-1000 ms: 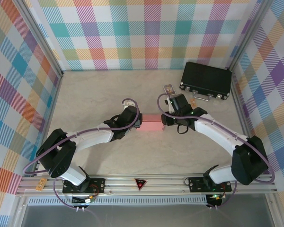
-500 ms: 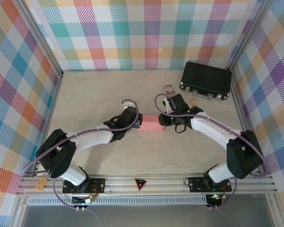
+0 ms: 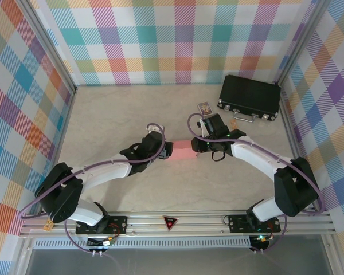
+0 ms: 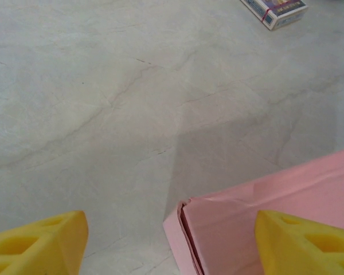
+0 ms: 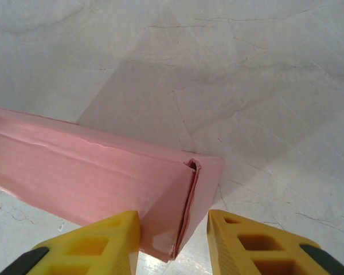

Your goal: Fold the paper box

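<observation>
The left gripper [image 4: 169, 223] stands wide open. The near end of the paper box [image 4: 258, 212] sits inside the gap, hard up against one yellow finger and well clear of the other. The right gripper [image 5: 173, 220] is set much narrower and straddles the far end corner of the box. Whether its pads actually press on the cardboard cannot be told. The box lies flat on the table [image 4: 103, 86], already a long rectangular shape, between the two arms near the middle of the workspace. At each end the flap seam gapes a little, so the step in hand looks like seating those end flaps flush. To do that well, the left arm should centre itself on the end before closing, so the thin card is squeezed evenly and not pushed sideways. The right arm should brace its end, so the box cannot slide or twist. Gentle pressure along the creases matters, since this card dents easily. The black case [image 3: 249, 97] and the small printed card [image 3: 204, 107] lie well apart from the work.
</observation>
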Robot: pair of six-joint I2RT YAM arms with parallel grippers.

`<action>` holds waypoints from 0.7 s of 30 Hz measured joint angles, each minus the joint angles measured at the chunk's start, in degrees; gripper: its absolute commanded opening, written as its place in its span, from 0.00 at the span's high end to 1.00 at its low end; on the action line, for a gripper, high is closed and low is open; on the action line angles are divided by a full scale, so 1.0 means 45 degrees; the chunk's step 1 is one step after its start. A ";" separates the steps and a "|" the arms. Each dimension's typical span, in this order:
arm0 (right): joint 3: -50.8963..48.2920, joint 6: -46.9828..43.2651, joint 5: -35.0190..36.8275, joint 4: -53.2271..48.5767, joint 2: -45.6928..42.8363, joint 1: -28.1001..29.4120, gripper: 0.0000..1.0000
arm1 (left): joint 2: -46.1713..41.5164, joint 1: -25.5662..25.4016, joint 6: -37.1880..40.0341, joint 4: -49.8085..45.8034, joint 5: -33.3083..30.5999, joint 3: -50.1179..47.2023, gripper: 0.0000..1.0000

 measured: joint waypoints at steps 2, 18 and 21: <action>0.0019 0.0044 0.0010 -0.0092 -0.0024 0.0000 0.59 | -0.0102 0.0000 0.0510 -0.0350 0.0126 0.0437 0.03; -0.0204 0.0112 0.0248 -0.1477 -0.2030 -0.1564 0.53 | 0.3211 0.0209 0.8310 -0.4537 0.4313 0.5255 0.00; -0.0476 0.0112 0.0233 -0.1554 -0.2288 -0.1700 0.52 | 0.3623 0.0427 0.9627 -0.5236 0.5411 0.5833 0.00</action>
